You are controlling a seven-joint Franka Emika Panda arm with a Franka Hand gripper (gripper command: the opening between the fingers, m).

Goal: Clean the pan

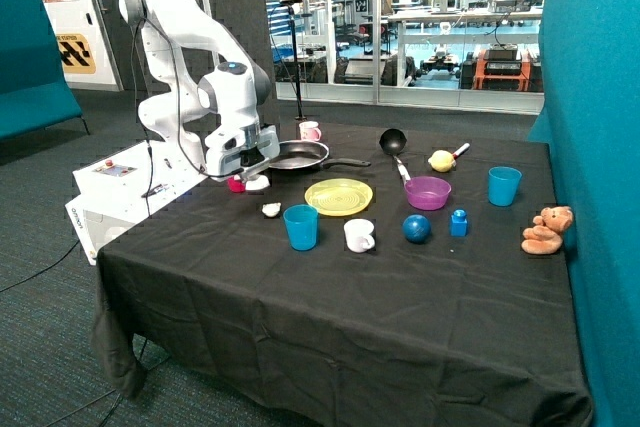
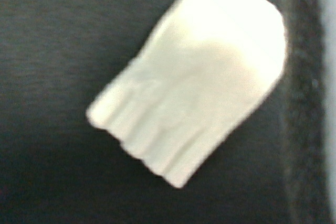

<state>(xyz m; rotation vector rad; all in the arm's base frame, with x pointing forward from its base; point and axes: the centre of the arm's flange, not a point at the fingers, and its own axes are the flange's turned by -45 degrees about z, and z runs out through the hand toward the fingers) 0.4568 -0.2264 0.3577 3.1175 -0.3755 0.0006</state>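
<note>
Pan (image 1: pixel 298 155) sits near the back corner of the bench (image 1: pixel 330 297), on the black cloth, handle pointing toward the black ladle (image 1: pixel 392 141); a pink cup (image 1: pixel 311 131) stands just behind it. Looks untouched so far, so cleaning not begun, I'd judge.

Gripper (image 1: pixel 246 169) is low over the bench edge, just beside the pan rim on the side away from the handle, holding a small white item (image 1: pixel 257 183) w/ a red/pink bit (image 1: pixel 236 184) next to it. Wrist view shows that white item (image 2: pixel 194 77) filling the frame: pale, soft-looking, ribbed at one end, held above the cloth, prob. a cloth or sponge-type wiper. Likely reason for the pose: wiper already picked up, now taking it to the pan. Fingers aren't seen in either view, but gripper is closed on the wiper.

Arm: base off the bench corner, upper link arched high, forearm folded down, wrist pointing approx. straight down at the bench.

Rest of the bench is laid out well apart from the work area: yellow plate (image 1: pixel 338 196), two blue cups (image 1: pixel 300 226), white cup (image 1: pixel 358 235), purple bowl (image 1: pixel 427 191), blue ball (image 1: pixel 416 228), teddy (image 1: pixel 546 230) at the far edge.
</note>
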